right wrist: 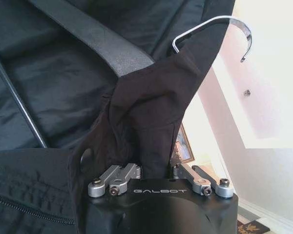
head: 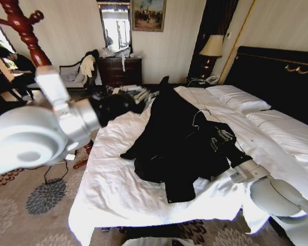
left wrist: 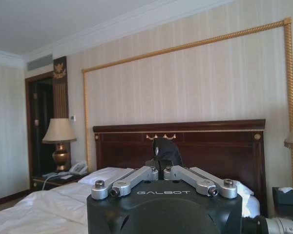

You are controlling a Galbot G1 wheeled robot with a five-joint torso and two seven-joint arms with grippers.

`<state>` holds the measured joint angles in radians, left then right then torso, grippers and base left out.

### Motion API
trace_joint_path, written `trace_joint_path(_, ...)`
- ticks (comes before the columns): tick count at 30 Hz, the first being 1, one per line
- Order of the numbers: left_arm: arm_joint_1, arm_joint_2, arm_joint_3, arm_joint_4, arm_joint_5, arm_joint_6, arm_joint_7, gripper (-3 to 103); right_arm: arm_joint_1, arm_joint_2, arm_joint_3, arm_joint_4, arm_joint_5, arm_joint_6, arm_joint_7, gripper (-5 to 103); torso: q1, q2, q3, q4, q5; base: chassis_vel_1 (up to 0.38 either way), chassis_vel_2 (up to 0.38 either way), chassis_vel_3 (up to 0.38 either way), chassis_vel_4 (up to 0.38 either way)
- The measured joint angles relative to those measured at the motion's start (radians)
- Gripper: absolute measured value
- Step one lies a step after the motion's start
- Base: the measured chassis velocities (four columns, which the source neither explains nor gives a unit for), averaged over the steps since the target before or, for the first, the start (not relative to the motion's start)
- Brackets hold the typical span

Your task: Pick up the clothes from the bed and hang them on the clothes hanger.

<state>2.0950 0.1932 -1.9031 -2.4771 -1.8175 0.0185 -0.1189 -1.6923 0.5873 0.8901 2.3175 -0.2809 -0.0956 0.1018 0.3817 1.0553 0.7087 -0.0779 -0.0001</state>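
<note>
One black jacket on bed; right gripper pinching its fabric, fingertips buried; hanger half-covered.

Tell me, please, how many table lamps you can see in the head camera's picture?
1. A table lamp with a pale shade stands on the nightstand beside the bed's black headboard, near the far wall. Another may be hidden outside the frame.
</note>
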Motion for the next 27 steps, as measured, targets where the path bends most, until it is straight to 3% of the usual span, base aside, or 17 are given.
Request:
trace_joint_path(1, -0.007, -0.054, 0.009, -0.024, 0.01, 0.01, 0.001, 0, 0.012, -0.005, 0.0, -0.004, 0.004, 0.0, -0.004, 23, 0.0, 0.0, 0.0, -0.0001, 0.0, 0.0, 0.0, 0.0, 0.0)
trace_joint_path(3, -0.014, -0.078, 0.019, -0.029, 0.016, 0.015, 0.002, 0, 0.017, -0.009, 0.0, -0.004, 0.01, -0.001, -0.006, 23, 0.0, 0.0, 0.0, 0.0, 0.0001, 0.0, 0.0, 0.0, 0.0)
trace_joint_path(7, -0.037, -0.189, 0.093, -0.034, 0.087, 0.031, 0.015, 0, 0.047, -0.037, -0.004, -0.005, 0.088, -0.031, -0.012, 23, 0.0, 0.0, 0.0, 0.0002, -0.0001, 0.0, 0.0, 0.0, 0.0)
trace_joint_path(13, -0.052, -0.263, 0.226, -0.033, 0.211, 0.031, 0.01, 0, 0.085, -0.083, -0.011, 0.004, 0.225, -0.12, -0.018, 23, 0.0, 0.0, 0.0, 0.0, 0.0, 0.0, 0.0, 0.0, 0.0)
trace_joint_path(18, -0.058, -0.305, 0.264, -0.019, 0.251, 0.035, -0.019, 0, 0.106, -0.132, -0.006, -0.012, 0.294, -0.203, -0.012, 23, 0.0, 0.0, 0.0, 0.0004, -0.0001, 0.0, 0.0, 0.0, 0.0)
trace_joint_path(19, -0.058, -0.306, 0.263, -0.02, 0.249, 0.039, -0.019, 0, 0.109, -0.142, -0.006, -0.01, 0.303, -0.213, -0.01, 23, 0.0, 0.0, 0.0, -0.0004, 0.0003, 0.0, 0.0, 0.0, 0.0)
trace_joint_path(22, -0.057, -0.295, 0.241, -0.02, 0.233, 0.04, -0.038, 0, 0.119, -0.164, -0.005, -0.011, 0.322, -0.246, -0.003, 23, 0.0, 0.0, 0.0, 0.0001, 0.0, 0.0, 0.0, 0.0, 0.0)
trace_joint_path(27, -0.05, -0.208, 0.19, -0.022, 0.186, 0.039, -0.08, 0, 0.146, -0.205, -0.009, -0.009, 0.349, -0.282, 0.004, 23, 0.0, 0.0, 0.0, -0.0006, 0.0004, 0.0, 0.0, 0.0, 0.0)
